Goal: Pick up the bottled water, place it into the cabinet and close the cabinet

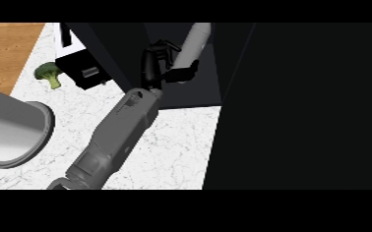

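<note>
White marbled counter (174, 147) fills the lower left of your head view. It is bare between 6 and 7 o'clock, on both sides of the grey forearm (120, 132). At 10 o'clock a strip of wood-coloured surface (18, 49) borders the counter's far-left edge.

From 12 to 5 o'clock you face a tall black panel (291, 108) that closes off the whole right side. Its left edge runs almost straight down to the lower border, so there is open room only to the left of it. Just left of that edge, at 12 o'clock, is the dark opening of the cabinet (189, 93), and its front lip meets the counter near the centre.

Your left hand (154, 66) is inside that opening, fingers and thumb curled round the lower part of the bottled water (195, 39). The pale bottle tilts up and to the right out of the hand. Whether its base touches the cabinet floor cannot be told.

At 9 o'clock the curved rim of a grey round vessel (45, 128) is cut off by the left border. Above it, at 10 o'clock, the broccoli (48, 73) lies just beside a black box (83, 71).

Any writing on the bottle or the box is too small to read.

You can count one bottle, one broccoli, one box, one grey vessel and one hand.
</note>
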